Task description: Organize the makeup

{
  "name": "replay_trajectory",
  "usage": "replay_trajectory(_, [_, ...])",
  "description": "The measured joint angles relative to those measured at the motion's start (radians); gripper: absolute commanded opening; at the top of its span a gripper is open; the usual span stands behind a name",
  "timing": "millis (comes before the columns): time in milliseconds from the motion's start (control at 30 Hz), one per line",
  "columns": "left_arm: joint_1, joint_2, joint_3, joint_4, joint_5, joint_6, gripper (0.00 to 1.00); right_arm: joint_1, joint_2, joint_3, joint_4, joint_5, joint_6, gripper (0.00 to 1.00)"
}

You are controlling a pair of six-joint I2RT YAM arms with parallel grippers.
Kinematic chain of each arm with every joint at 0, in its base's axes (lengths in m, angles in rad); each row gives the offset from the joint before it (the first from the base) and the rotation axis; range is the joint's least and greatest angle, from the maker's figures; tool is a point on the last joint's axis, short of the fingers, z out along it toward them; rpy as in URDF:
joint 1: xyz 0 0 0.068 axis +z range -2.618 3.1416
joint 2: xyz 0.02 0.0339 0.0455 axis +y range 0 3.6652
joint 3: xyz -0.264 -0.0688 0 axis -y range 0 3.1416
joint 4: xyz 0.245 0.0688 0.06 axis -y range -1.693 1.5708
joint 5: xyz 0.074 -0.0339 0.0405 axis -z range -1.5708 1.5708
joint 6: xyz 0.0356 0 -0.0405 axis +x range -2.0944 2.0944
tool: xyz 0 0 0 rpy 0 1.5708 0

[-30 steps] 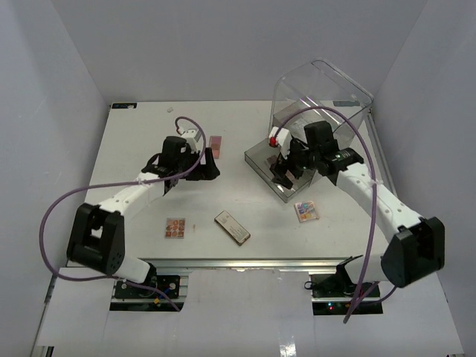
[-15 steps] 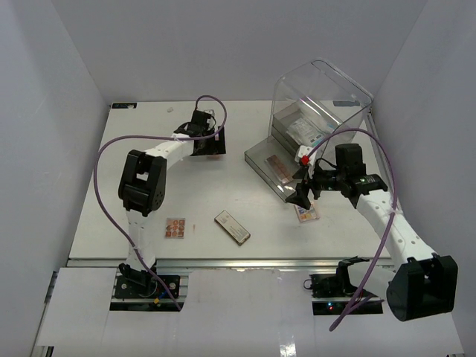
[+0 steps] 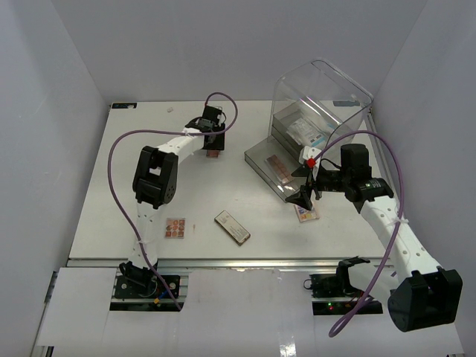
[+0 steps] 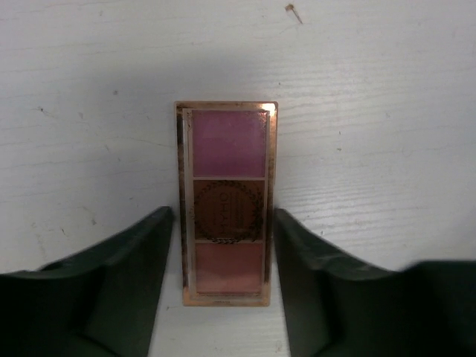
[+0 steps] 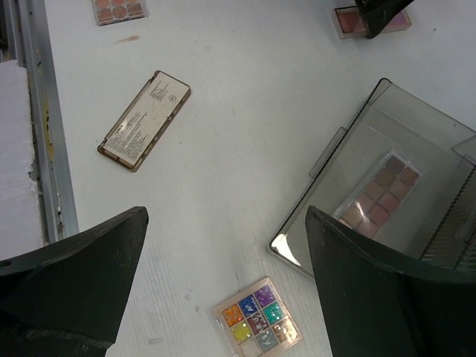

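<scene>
My left gripper (image 4: 223,216) is open and low over a pink three-pan palette (image 4: 227,201) at the back middle of the table (image 3: 213,152); one finger stands on each side of it, not touching. My right gripper (image 5: 227,216) is open and empty, held above a multicolour glitter palette (image 5: 258,318), which lies just in front of the drawer (image 3: 306,212). A long cream compact (image 3: 232,227) and a small peach palette (image 3: 175,227) lie near the front. A brown-toned palette (image 5: 378,192) lies in the pulled-out drawer tray (image 5: 349,141).
The tall clear acrylic box (image 3: 320,85) stands at the back right with a white blue-printed packet (image 3: 309,132) inside. Its smoky drawer tray (image 3: 260,158) juts out towards the middle. White walls enclose the table on three sides. A metal rail (image 5: 41,134) runs along the front edge.
</scene>
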Motion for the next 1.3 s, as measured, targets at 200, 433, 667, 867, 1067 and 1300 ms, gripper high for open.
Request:
replay_trajectory(200, [-0.005,0.001,0.0,0.0,-0.014,0.005,0.3,-0.009,0.0,0.0,0.0,0.0,-0.001,0.93])
replay_trajectory(433, [-0.005,-0.06,-0.084,0.011,0.015,-0.001,0.2,-0.039,-0.003,-0.018,0.001,-0.001,-0.004,0.93])
replay_trajectory(667, [-0.011,-0.329,-0.344,0.085,0.249,-0.117,0.19,-0.07,-0.019,-0.019,0.002,-0.002,-0.004,0.93])
replay_trajectory(867, [-0.041,-0.534,-0.42,0.258,0.438,-0.294,0.2,-0.085,-0.021,-0.019,0.003,-0.006,-0.004,0.93])
replay_trajectory(1067, [-0.115,-0.496,-0.424,0.406,0.513,-0.461,0.3,-0.112,-0.023,-0.023,0.004,-0.014,-0.003,0.93])
replay_trajectory(1300, [-0.19,-0.294,-0.35,0.461,0.534,-0.581,0.52,-0.147,-0.033,-0.032,0.006,-0.034,-0.001,0.93])
